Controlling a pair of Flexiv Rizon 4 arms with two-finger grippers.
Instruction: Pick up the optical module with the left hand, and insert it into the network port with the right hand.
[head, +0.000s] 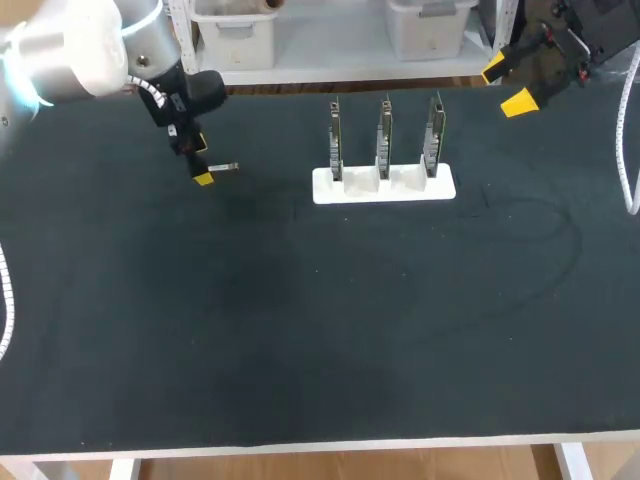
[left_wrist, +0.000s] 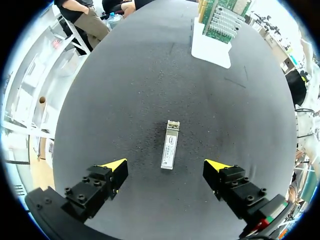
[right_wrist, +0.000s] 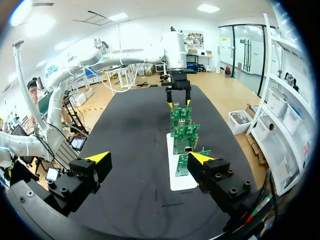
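silver module (left_wrist: 170, 145) lies flat on the black table (head: 300, 330) at far left, not yet lifted. left claw (left_wrist: 166, 165) hangs over it, wide open, empty. right claw (head: 506, 84), open and empty too, sits far right; pickup and plugging into the cards (head: 385, 135) remain.

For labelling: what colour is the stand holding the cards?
White; the stand shows best in the head view.

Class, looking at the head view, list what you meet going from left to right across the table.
left gripper → white stand holding three upright circuit cards → right gripper
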